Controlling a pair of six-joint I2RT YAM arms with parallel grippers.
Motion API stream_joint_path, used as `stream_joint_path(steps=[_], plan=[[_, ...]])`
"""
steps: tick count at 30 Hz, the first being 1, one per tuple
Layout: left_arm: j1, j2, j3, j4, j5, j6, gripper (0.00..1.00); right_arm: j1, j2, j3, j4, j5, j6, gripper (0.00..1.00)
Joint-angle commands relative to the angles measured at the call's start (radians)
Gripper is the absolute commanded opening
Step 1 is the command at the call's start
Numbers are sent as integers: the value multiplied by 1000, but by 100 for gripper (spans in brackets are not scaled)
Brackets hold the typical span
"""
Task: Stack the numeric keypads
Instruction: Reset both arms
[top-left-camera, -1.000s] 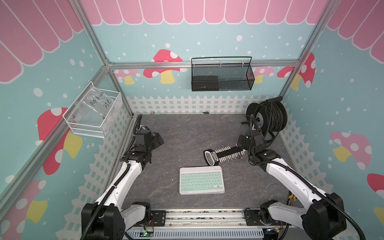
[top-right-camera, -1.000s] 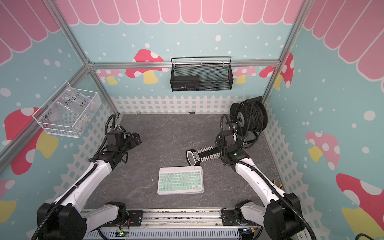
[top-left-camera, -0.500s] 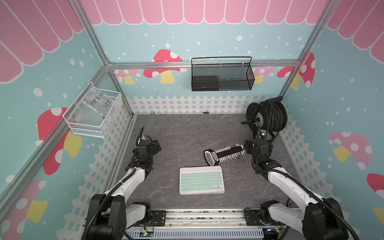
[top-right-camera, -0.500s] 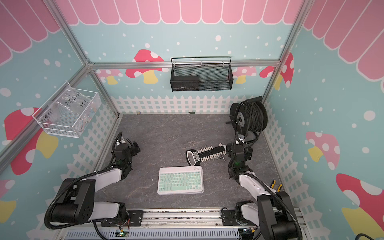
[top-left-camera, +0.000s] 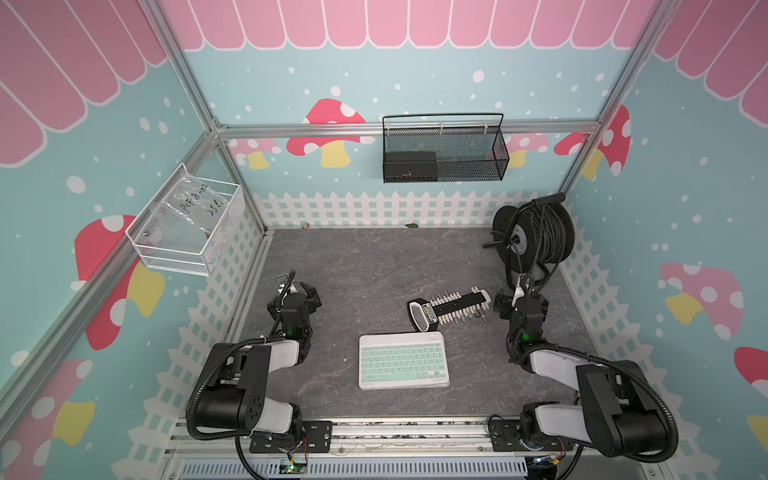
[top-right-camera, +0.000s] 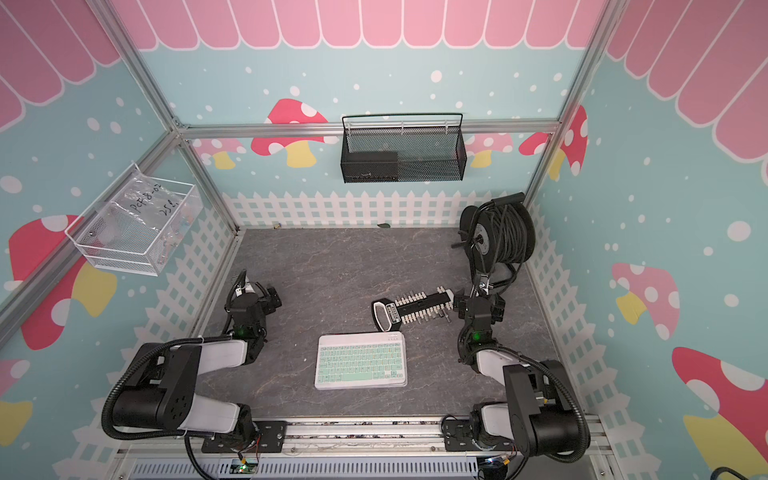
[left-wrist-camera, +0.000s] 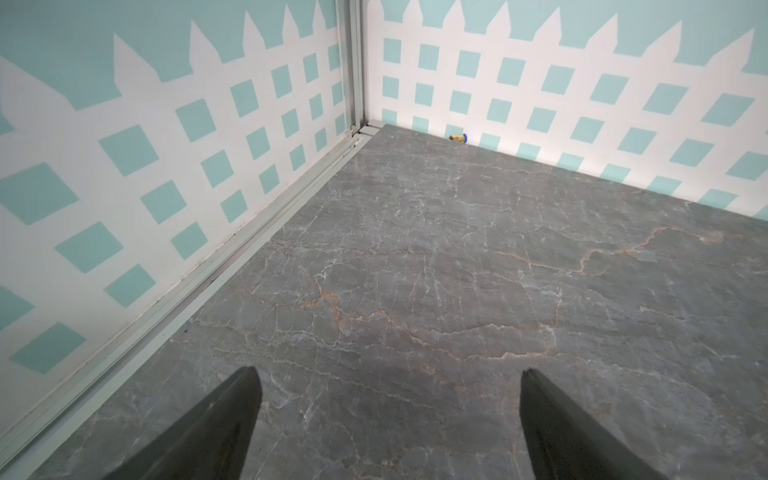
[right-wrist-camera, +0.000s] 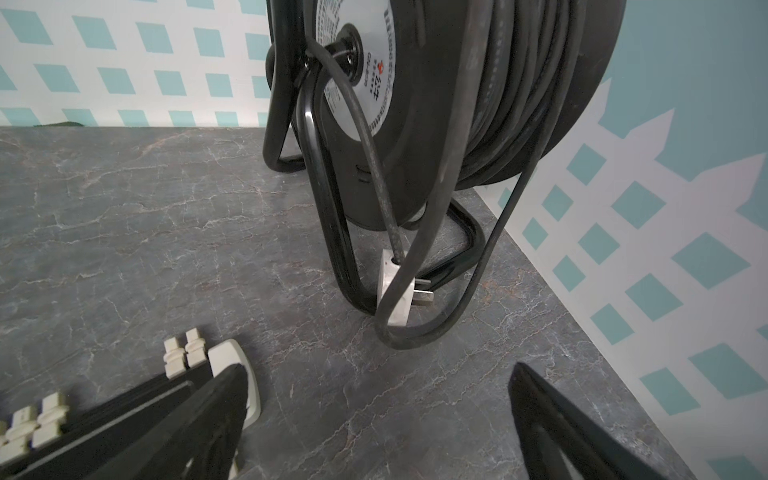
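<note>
The numeric keypads (top-left-camera: 403, 360) (top-right-camera: 360, 360) lie on the grey table near its front middle. The top one has a white frame and mint green keys, and thin white edges show under its front side. My left gripper (top-left-camera: 299, 291) (top-right-camera: 258, 293) is held up over the table's left side, well apart from them. In the left wrist view it (left-wrist-camera: 388, 370) is open over bare table. My right gripper (top-left-camera: 517, 298) (top-right-camera: 478, 301) sits at the right side. In the right wrist view it (right-wrist-camera: 379, 366) is open and empty.
A black holder with white pegs (top-left-camera: 453, 307) (right-wrist-camera: 104, 411) lies behind the keypads, one end beside my right gripper. A black cable reel (top-left-camera: 534, 239) (right-wrist-camera: 457, 83) stands at the back right. A black mesh basket (top-left-camera: 444, 153) and a white wire basket (top-left-camera: 187, 226) hang on the walls.
Both arms have folded up, bringing the grippers higher. Both stayed open. The keypads and the peg holder have not moved.
</note>
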Motion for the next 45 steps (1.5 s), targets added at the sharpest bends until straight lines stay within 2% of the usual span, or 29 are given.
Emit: stream_joint_path(steps=[1,4,9,15,18,20,22,24,26,27,29,30,31,32,33,34,35,37,39,40,42,45], plan=[[18,-14,-141,375,-143,141,99,-57,-20,-55,141,64,-150,99],[23,5,-263,567,-256,208,99,-95,-60,-181,351,76,-257,100],[43,107,-354,752,-295,291,99,-169,-79,-374,667,12,-356,100],[43,232,-460,1064,-321,328,99,-240,20,-460,847,-61,-406,100],[44,288,-501,1199,-333,335,100,-262,78,-514,1007,-87,-432,100],[45,276,-487,1146,-286,335,99,-280,110,-544,1096,-124,-443,99],[46,306,-485,1190,-256,360,99,-295,145,-577,1193,-158,-464,100],[45,339,-460,1158,-176,379,100,-311,186,-607,1296,-171,-490,100],[31,394,-485,1278,-169,423,100,-325,199,-604,1322,-185,-509,100],[31,363,-467,1185,-169,402,100,-337,213,-607,1347,-198,-511,100],[38,398,-481,1278,-169,416,100,-369,254,-627,1412,-217,-484,100],[37,375,-471,1213,-169,406,100,-385,283,-638,1478,-238,-484,100],[38,367,-464,1191,-157,400,100,-388,276,-622,1443,-258,-481,99],[38,391,-475,1256,-149,409,100,-388,276,-622,1419,-284,-488,99],[37,389,-477,1252,-151,412,100,-389,294,-639,1491,-301,-504,99],[37,370,-466,1199,-145,402,100,-389,292,-645,1485,-319,-503,99],[37,376,-468,1218,-146,402,100,-389,304,-663,1520,-311,-505,100],[36,382,-475,1234,-151,411,100,-388,350,-716,1689,-311,-522,100],[37,379,-472,1230,-150,405,100,-389,321,-702,1608,-321,-508,100],[37,390,-476,1254,-155,413,100,-389,343,-693,1632,-335,-526,100],[37,379,-464,1208,-151,404,100,-386,332,-660,1548,-376,-538,100],[34,388,-461,1215,-158,406,100,-386,343,-660,1565,-377,-541,100]])
